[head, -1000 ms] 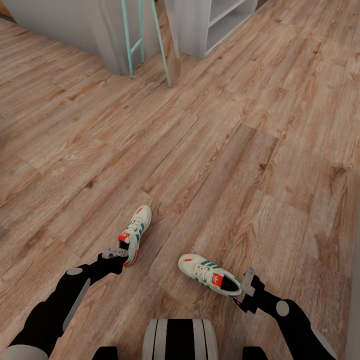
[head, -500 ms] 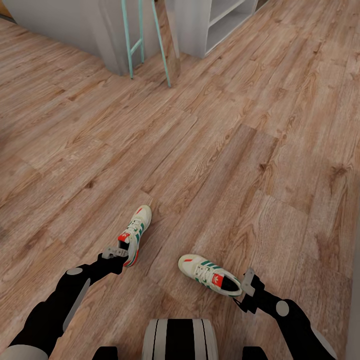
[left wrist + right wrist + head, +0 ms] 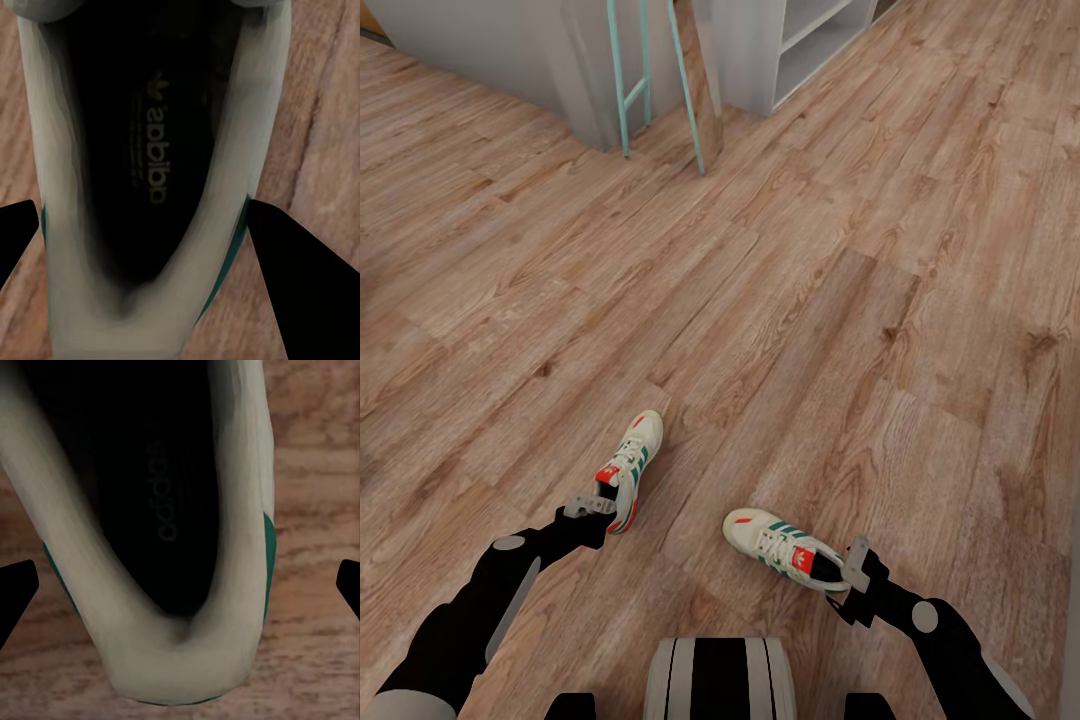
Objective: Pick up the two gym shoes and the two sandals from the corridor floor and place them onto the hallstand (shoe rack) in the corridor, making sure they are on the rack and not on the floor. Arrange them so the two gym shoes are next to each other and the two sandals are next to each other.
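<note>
Two cream gym shoes with green stripes and red patches lie on the wood-plank corridor floor (image 3: pixel 810 300). The left gym shoe (image 3: pixel 635 458) points away from me. My left gripper (image 3: pixel 603 503) is at its heel, and its fingertips (image 3: pixel 19 232) press both sides of that shoe (image 3: pixel 71 247). The right gym shoe (image 3: pixel 775 545) lies crosswise. My right gripper (image 3: pixel 850 567) stands open around its heel (image 3: pixel 232 547), its fingertips (image 3: pixel 15 585) well clear of the sides. The sandals are out of view. I cannot tell whether the far shelf unit is the hallstand.
A light-grey open-shelf unit (image 3: pixel 800 45) stands at the far edge of the floor. Beside it are thin teal ladder-like rails (image 3: pixel 625 80) and a grey wall corner (image 3: pixel 575 70). Bare planks stretch between the shoes and the unit. My base (image 3: pixel 720 680) is just behind the shoes.
The view has shifted slightly. The right gym shoe has rolled and slid a little to the right, so less of its dark opening shows. The left shoe and gripper look the same.
</note>
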